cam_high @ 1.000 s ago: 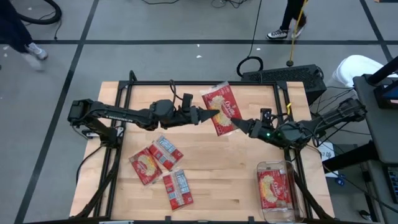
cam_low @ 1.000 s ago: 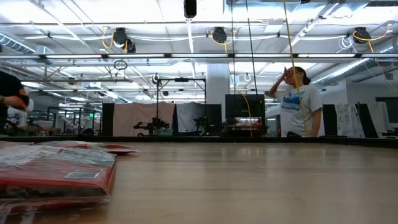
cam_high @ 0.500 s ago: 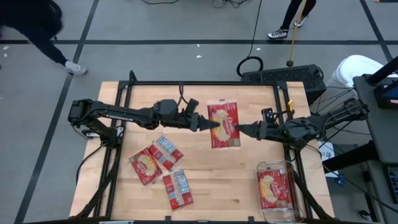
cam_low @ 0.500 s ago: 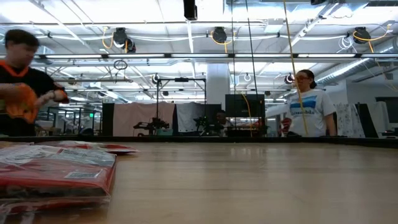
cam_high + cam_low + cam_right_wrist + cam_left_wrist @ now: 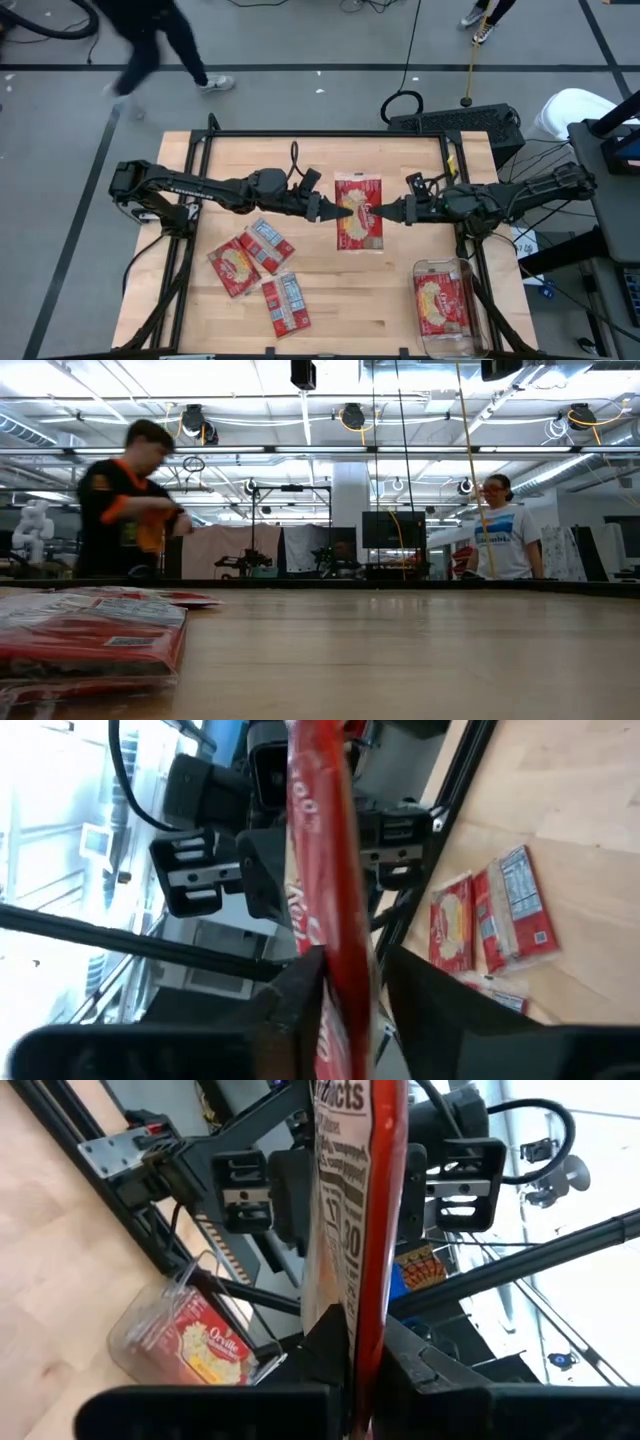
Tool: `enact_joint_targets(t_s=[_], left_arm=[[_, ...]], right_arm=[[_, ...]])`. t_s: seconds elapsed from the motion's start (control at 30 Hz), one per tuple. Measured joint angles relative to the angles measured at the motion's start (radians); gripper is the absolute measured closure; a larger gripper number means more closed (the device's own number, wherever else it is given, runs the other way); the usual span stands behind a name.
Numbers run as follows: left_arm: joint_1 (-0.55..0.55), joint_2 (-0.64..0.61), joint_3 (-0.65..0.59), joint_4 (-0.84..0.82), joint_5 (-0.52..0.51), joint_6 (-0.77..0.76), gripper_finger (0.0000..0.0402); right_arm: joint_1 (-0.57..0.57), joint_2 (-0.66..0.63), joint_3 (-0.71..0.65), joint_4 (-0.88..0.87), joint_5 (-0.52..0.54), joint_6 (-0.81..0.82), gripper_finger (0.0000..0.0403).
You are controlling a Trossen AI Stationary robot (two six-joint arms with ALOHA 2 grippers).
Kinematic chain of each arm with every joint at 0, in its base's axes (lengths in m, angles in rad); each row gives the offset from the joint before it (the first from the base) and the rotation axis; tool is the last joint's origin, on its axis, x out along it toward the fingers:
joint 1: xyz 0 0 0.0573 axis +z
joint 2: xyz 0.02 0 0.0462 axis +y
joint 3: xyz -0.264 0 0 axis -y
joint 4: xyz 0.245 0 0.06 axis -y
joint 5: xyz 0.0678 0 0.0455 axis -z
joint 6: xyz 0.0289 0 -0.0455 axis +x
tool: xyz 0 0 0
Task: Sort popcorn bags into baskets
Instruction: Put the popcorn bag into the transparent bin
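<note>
Both arms stretched in high over the middle of the bench (image 5: 400, 290), meeting nose to nose. Left gripper (image 5: 331, 210) pinched tight on the left edge of a popcorn bag (image 5: 359, 211), jaws closed right down on it. Right gripper (image 5: 389, 212) on the opposite edge, bag edge sitting between narrow jaws in the right wrist view, but can't tell for sure whether actually clamped or just loosely around it. Bag held up off the wood between the two, popcorn picture facing up, long side running front to back.

Three more popcorn bags (image 5: 258, 267) lying loose toward the front-left of the bench, two overlapping, a third just beside them nearer the front edge. Clear basket (image 5: 443, 306) at the front-right corner with one bag (image 5: 438, 300) flat inside, picture side up.

Light wooden top, black frame rails along the sides. Big workshop room behind with ceiling lights, a person in dark clothes (image 5: 128, 500) passing on the left, another in a white shirt (image 5: 497, 530) standing on the right.

Plenty of bare wood between the held bag and the basket, and across the back of the bench too.
</note>
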Motion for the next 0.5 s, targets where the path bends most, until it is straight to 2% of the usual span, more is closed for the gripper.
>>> enact_joint_targets(t_s=[0.1, 0.23, 0.5], left_arm=[[0.000, 0.000, 0.000, -0.028, -0.005, 0.001, 0.0373], [-0.003, 0.000, 0.000, -0.057, -0.008, 0.003, 0.0341], [-0.015, 0.000, 0.000, -0.093, -0.009, 0.010, 0.0259]], right_arm=[[-0.006, 0.003, 0.000, -0.003, -0.024, -0.022, 0.0344], [-0.006, -0.012, 0.000, 0.001, -0.026, -0.050, 0.0392], [0.003, -0.051, -0.001, -0.059, -0.094, 0.001, 0.0394]])
